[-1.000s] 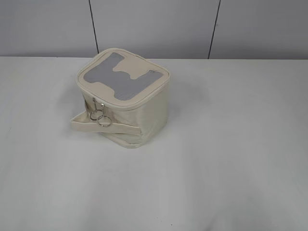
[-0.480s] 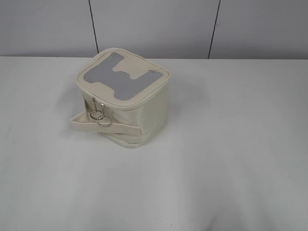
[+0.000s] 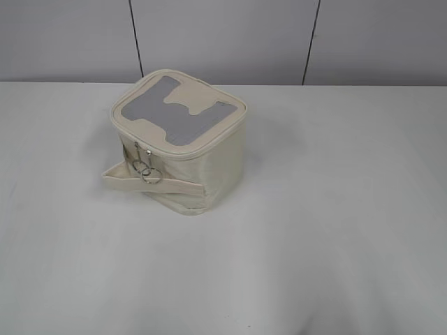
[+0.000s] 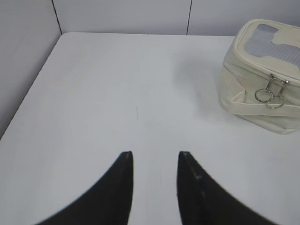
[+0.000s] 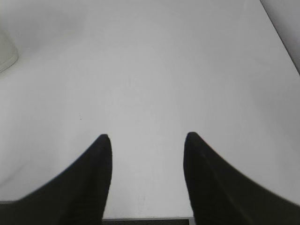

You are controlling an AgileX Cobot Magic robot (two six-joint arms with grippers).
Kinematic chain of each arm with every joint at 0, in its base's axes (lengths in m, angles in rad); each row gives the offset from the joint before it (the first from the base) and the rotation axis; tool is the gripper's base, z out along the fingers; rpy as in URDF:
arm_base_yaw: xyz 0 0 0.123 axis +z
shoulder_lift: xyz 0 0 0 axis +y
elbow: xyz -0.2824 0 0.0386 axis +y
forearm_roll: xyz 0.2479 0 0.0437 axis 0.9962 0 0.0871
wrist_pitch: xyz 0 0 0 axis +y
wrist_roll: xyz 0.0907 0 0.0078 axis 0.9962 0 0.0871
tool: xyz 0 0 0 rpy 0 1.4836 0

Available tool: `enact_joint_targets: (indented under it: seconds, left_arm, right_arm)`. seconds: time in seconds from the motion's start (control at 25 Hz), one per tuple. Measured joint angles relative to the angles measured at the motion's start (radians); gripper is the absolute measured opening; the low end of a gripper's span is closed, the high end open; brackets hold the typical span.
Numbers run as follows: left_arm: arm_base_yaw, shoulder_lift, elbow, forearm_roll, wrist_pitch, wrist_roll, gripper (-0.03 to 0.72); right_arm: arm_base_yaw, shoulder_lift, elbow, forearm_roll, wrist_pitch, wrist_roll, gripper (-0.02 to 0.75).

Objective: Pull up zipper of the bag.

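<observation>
A cream boxy bag point(image 3: 188, 150) with a grey panel on its lid stands on the white table, left of centre in the exterior view. Two metal ring pulls point(image 3: 147, 171) hang from its zipper on the front left corner, above a cream side strap point(image 3: 150, 185). The bag also shows at the upper right of the left wrist view point(image 4: 262, 101), with the rings point(image 4: 269, 97) facing the camera. My left gripper point(image 4: 154, 157) is open and empty, well short of the bag. My right gripper point(image 5: 147, 138) is open and empty over bare table; only a bag edge point(image 5: 7, 54) shows there.
The white table point(image 3: 335, 230) stretches to a grey panelled wall point(image 3: 223, 38) at the back. The table's left edge point(image 4: 28, 93) and a side wall show in the left wrist view. The table's right edge point(image 5: 281, 37) shows in the right wrist view.
</observation>
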Motion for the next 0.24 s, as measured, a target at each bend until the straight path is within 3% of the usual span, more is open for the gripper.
enact_joint_targets:
  seconds: [0.24]
  left_arm:
    - [0.000,0.000,0.000,0.000,0.000,0.000,0.248]
  right_arm:
    - [0.000,0.000,0.000,0.000,0.000,0.000,0.399]
